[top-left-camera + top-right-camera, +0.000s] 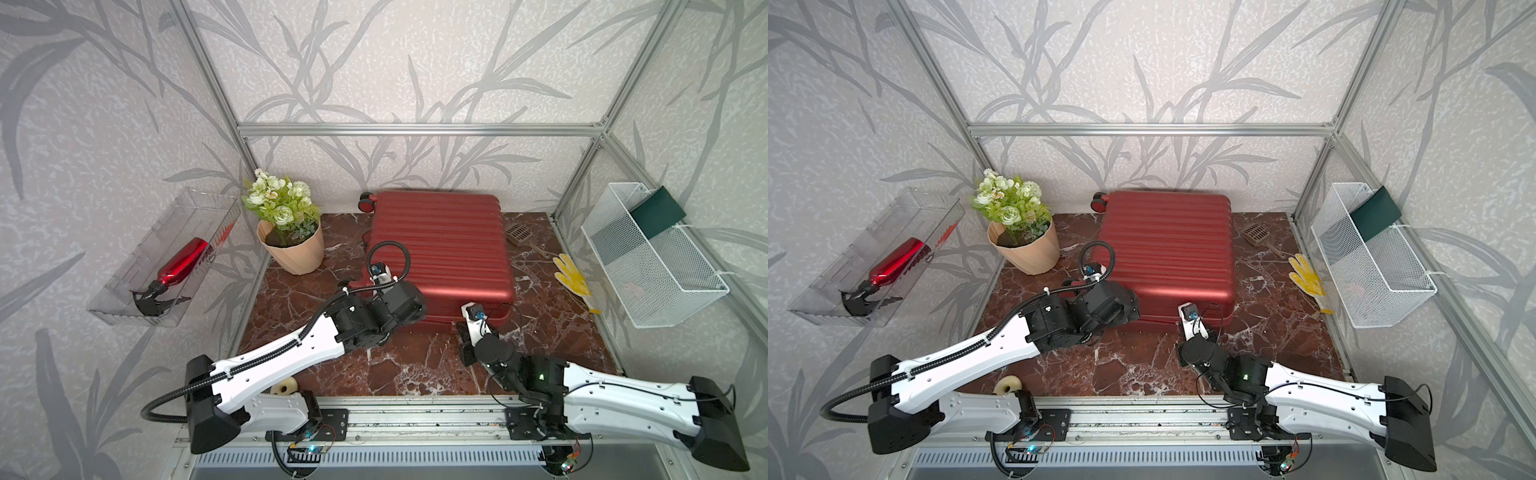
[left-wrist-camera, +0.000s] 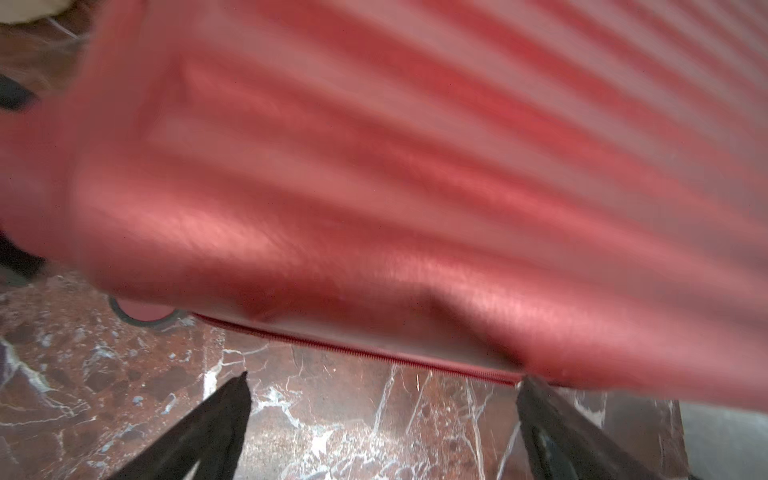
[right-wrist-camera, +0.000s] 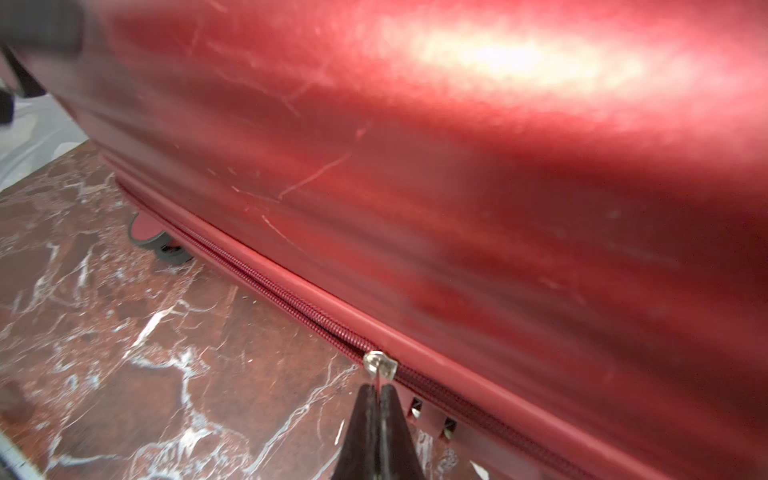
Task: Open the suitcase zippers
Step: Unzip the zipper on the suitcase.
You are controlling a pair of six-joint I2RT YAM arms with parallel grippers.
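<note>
**Right claw (image 3: 376,401) pinched on the pull (image 3: 379,365), left claw (image 2: 382,399) spread wide**

Right claw is closed down to nothing, with the thin metal tab of the pull nipped between its tips. Left claw stands as wide as it goes and holds nothing; it hangs over bare bench (image 1: 415,365) just off the seam.

The suitcase (image 1: 440,249) lies flat on its back shell, against the far edge of the bench and about midway between the side edges. Its ribs and long axis run parallel to the near edge, and its wheels point toward the left edge.

What my next move turns on, as I judge it, is the zipper track (image 3: 291,303). It runs along the case's near side, straight away from my right claw toward the wheel (image 3: 149,232) at the near-left corner of the case. The pull sits right of the middle of that side, so the right arm has it. The left arm is nearer the wheel end, where it could steady the shell. I cannot tell on which side of the pull the teeth are parted.

No brand, label or writing is readable on the shell.
</note>
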